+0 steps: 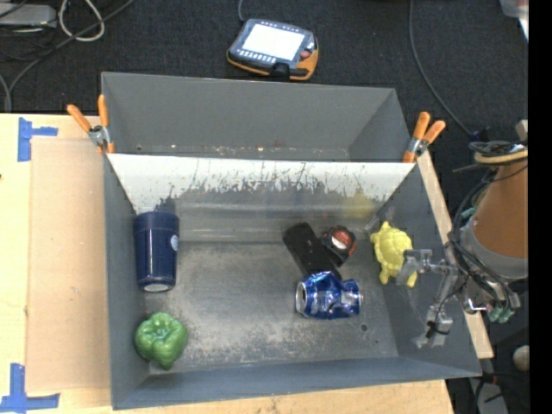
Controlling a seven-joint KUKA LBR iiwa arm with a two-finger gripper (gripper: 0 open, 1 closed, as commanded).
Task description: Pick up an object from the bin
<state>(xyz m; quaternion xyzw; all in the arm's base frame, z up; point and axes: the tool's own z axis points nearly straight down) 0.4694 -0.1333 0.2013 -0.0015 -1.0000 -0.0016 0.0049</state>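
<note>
My gripper (429, 296) hangs over the bin's right wall, open, with nothing between its fingers. One fingertip (417, 264) is close beside a yellow toy figure (390, 248) that lies against the right slope of the bin; whether they touch I cannot tell. The other fingertip (438, 328) is lower down, near the bin's front right corner. Left of the gripper a crushed blue drinks can (329, 297) lies on its side on the bin floor.
A black oblong object (307, 247) with a reddish-brown round thing (341, 241) beside it lies behind the can. A dark blue cup (156, 250) lies at the left wall, a green pepper (161, 338) in the front left corner.
</note>
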